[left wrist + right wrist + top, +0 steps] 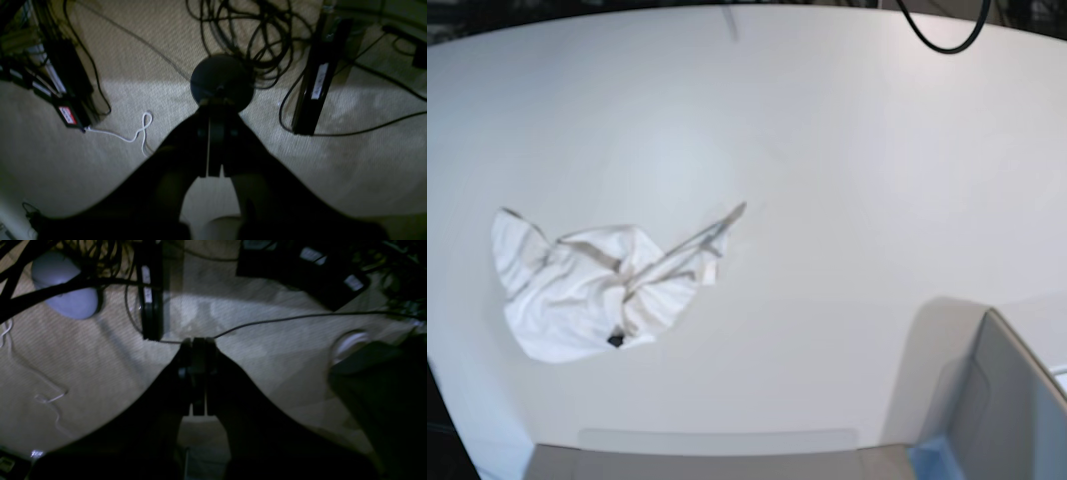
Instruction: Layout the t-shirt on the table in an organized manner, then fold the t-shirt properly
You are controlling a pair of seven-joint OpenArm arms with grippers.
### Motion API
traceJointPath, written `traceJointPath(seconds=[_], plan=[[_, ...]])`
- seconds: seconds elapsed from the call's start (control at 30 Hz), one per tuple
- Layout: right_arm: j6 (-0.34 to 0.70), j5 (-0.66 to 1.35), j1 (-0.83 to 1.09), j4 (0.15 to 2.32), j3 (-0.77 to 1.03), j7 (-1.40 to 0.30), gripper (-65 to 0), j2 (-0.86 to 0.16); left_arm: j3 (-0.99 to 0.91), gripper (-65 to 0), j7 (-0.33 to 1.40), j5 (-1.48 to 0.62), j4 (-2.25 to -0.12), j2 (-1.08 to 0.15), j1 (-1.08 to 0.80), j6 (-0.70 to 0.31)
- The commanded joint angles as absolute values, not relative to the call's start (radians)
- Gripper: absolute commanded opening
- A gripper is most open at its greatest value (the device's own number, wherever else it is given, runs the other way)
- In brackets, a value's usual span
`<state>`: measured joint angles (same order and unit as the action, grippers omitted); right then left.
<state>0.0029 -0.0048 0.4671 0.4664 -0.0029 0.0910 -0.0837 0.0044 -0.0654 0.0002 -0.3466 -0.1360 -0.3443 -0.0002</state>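
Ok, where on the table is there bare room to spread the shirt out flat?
The table is bare from the crumpled t-shirt across to the grey box, and all along the far curved edge. The near left is taken by the shirt; the near right corner is crowded by the box.

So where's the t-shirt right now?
In the base view the t-shirt lies crumpled on the left side of the white table, well away from the grey box at the lower right.
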Motion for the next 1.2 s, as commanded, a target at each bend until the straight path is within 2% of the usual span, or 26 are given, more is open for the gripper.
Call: traceJointPath(seconds=[0.0,0.4,0.63,0.87,1.17], plan=[[0.008,-0.008,0.504,0.49,-0.002,0.097,-64.9,-0.093,0.002,-64.9,-0.079,0.002,-0.392,-0.145,-0.392,0.002],[0.008,-0.008,0.722,0.797,-0.005,0.101,-64.9,-0.099,0.002,-64.9,-0.079,0.001,-0.75,-0.166,-0.636,0.002],[0.007,0.001,0.866,0.986,-0.065,0.101,-64.9,-0.125,0.002,-64.9,-0.079,-0.001,-0.992,-0.191,-0.797,0.002],[0.007,0.174,1.009,1.219,-0.067,0.101,-64.9,-0.162,-0.001,-64.9,-0.079,-0.001,-1.247,-0.203,-0.96,0.002],[0.007,0.24,1.152,1.511,-0.059,0.101,-64.9,-0.182,-0.101,-65.0,-0.077,-0.001,-1.524,-0.199,-1.116,0.002]])
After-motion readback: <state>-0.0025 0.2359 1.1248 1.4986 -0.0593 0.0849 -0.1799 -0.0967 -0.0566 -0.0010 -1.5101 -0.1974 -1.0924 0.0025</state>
